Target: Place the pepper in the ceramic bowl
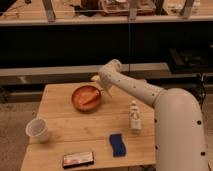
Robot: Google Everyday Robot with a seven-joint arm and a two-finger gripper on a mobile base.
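Note:
The ceramic bowl (86,98), round, glossy and orange-brown, sits on the wooden table (65,120) toward its back middle. The pepper (90,98), slender and orange-red, lies inside the bowl, slanting across its middle. My gripper (101,90) hangs at the bowl's right rim, just above and to the right of the pepper, at the end of the white arm (135,90) that reaches in from the right.
A white cup (38,130) stands at the table's left front. A blue sponge (117,144) lies near the front right, a small white bottle (134,117) behind it, and a dark flat packet (78,159) at the front edge. A dark counter runs behind the table.

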